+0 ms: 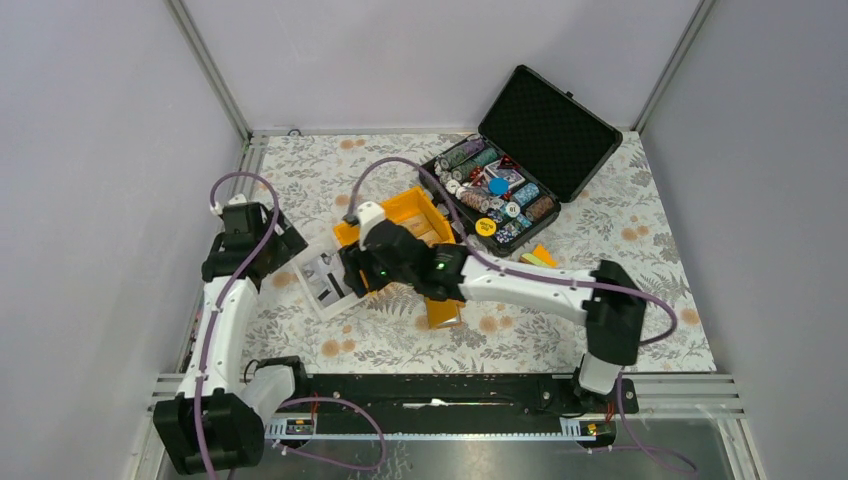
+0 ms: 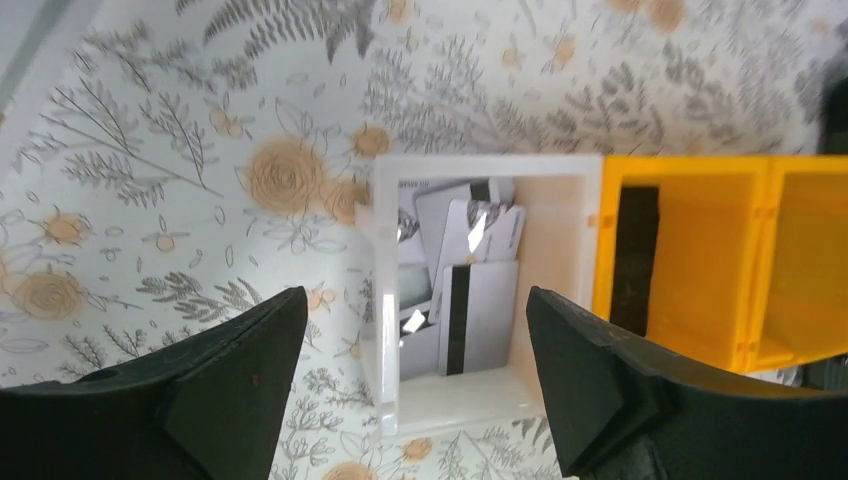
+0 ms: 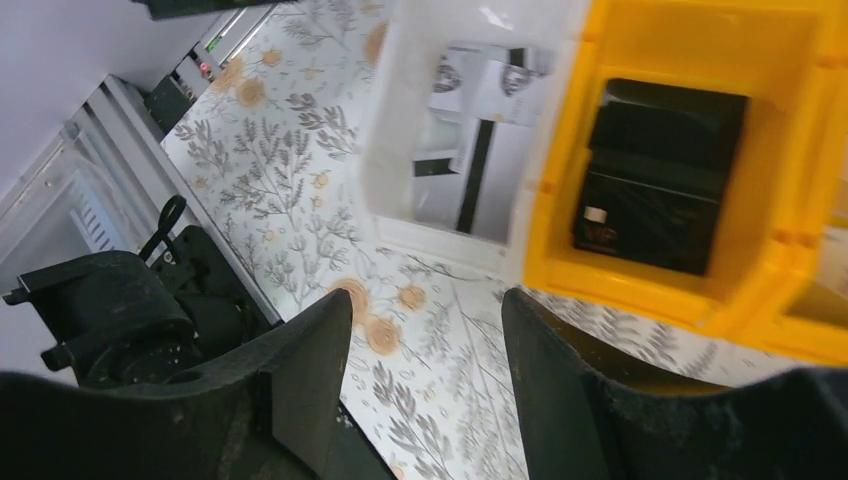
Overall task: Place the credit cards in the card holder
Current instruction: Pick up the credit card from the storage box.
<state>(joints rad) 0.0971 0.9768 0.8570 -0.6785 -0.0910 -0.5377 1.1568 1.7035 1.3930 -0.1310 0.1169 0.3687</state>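
Holding credit cards (image 2: 485, 310), a white tray (image 2: 480, 165) touches an orange bin (image 3: 690, 30) containing a black box (image 3: 655, 180).
Left gripper (image 2: 415, 295) and right gripper (image 3: 428, 300) hover, jaws apart, empty.

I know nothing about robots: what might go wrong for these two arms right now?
The credit cards lie overlapped inside the walled white tray, so the open left gripper above them might pinch several, or none. The right gripper, also open, hangs close by at the orange bin, so the arms might bump each other or shove the tray.
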